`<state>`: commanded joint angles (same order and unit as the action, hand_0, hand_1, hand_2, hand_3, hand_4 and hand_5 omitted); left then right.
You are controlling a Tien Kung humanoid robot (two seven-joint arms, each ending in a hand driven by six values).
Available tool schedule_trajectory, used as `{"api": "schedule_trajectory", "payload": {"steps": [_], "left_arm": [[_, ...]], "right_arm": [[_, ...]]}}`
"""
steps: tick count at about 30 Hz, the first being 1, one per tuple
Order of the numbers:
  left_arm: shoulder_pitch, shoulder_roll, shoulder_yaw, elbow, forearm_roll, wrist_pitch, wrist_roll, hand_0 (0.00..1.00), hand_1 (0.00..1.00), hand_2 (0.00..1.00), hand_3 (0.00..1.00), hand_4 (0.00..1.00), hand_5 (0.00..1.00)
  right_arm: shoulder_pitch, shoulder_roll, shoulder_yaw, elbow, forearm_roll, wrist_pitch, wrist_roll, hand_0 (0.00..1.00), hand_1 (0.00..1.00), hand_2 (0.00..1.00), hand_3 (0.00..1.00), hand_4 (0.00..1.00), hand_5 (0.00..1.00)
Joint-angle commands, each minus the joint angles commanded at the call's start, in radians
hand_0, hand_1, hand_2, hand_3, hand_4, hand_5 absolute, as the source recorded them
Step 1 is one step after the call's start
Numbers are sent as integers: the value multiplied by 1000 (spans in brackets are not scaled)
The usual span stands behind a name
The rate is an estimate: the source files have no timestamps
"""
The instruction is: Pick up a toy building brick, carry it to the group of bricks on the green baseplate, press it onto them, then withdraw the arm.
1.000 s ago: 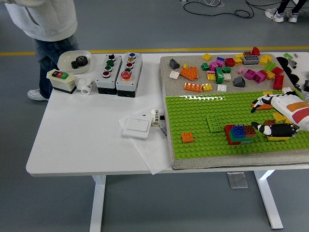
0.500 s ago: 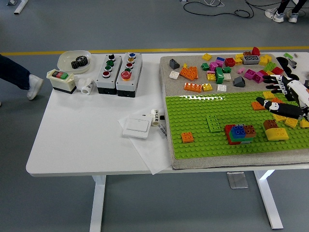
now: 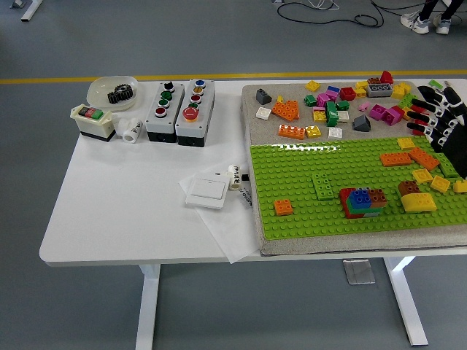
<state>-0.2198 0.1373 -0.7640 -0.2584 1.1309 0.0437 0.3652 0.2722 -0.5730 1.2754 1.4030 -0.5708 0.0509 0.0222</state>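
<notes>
Withdrawing toward 3 o'clock, the right hand (image 3: 435, 117) is spread and empty, so it should lift clear of loose bricks (image 3: 332, 109) while the yellow brick (image 3: 418, 203) sits on the green baseplate (image 3: 306, 200), just beside the brick group (image 3: 362, 201).

Out past my right hand (image 3: 436, 117) the grey floor (image 3: 182, 36) runs back, crossed by a yellow line (image 3: 109, 77) behind the white table (image 3: 131, 211). Black cables (image 3: 328, 13) coil on the floor beyond my hand, and a person's shoes (image 3: 423, 24) stand near them. White table legs (image 3: 149, 306) show below.
</notes>
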Motion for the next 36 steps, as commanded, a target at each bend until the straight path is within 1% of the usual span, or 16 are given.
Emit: {"api": "schedule_trajectory", "payload": {"steps": [1, 5, 8, 18, 19, 28, 30, 31, 36], "left_arm": [[0, -1, 2, 0, -4, 1, -2, 767, 767, 727, 600, 675, 593], [-2, -5, 6, 1, -8, 4, -5, 767, 767, 727, 600, 675, 593], [-2, -7, 9, 1, -11, 6, -7, 766, 764, 727, 599, 675, 593], [7, -13, 14, 3, -20, 13, -12, 763, 763, 728, 600, 675, 593], [9, -13, 16, 2, -22, 13, -12, 763, 761, 728, 600, 676, 594], [17, -14, 14, 2, -19, 12, -12, 761, 761, 728, 601, 677, 594], [19, -14, 11, 3, -14, 11, -12, 761, 761, 728, 601, 677, 594], [19, -14, 10, 3, -13, 11, -11, 758, 759, 727, 600, 676, 593], [22, -14, 8, 3, -9, 11, -11, 758, 759, 727, 600, 676, 593]], "right_arm": [[-6, 10, 19, -8, 6, 21, 5, 998, 893, 891, 939, 998, 998], [-11, 25, 49, -19, 14, 59, 12, 998, 893, 891, 939, 998, 998], [-13, 32, 62, -23, 25, 69, 16, 998, 901, 904, 950, 998, 998], [-16, 37, 59, -27, 41, 63, 15, 989, 883, 904, 945, 998, 998], [-17, 38, 58, -28, 42, 62, 15, 963, 869, 897, 935, 998, 998], [-27, 43, 57, -33, 39, 65, 8, 959, 867, 894, 922, 998, 998], [-29, 42, 60, -36, 37, 60, 9, 959, 867, 894, 922, 998, 998], [-30, 42, 60, -36, 37, 58, 10, 961, 866, 887, 905, 998, 998], [-33, 46, 68, -46, 28, 37, 16, 961, 866, 887, 905, 998, 998]]}}
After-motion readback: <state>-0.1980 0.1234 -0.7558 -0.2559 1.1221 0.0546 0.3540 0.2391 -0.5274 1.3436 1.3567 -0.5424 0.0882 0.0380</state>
